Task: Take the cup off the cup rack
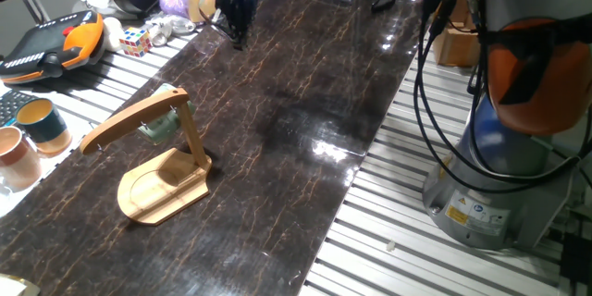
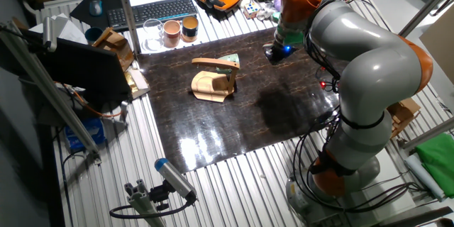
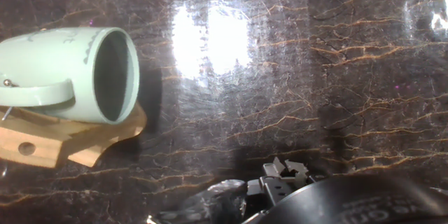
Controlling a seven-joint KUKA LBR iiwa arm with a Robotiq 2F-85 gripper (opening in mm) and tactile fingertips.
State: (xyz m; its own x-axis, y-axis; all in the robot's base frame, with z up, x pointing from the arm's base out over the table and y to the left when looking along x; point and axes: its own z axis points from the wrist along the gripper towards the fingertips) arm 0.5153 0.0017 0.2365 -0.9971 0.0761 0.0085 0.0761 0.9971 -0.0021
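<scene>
In one fixed view, going left to right: the pinkish-tan cup and the teal cup stand at the table's left edge, far off to the gripper's side. Next comes the cup rack (image 1: 159, 168) on the dark marbled mat (image 1: 305, 129) — its curved arm carries the cup (image 1: 163, 126), hung by its handle beside the upright post, mouth sideways. Well apart, at the mat's far end, the gripper (image 1: 237, 30) points down well above the surface. Whether its fingers are apart or together I cannot tell — no view shows them clearly. It holds nothing.
</scene>
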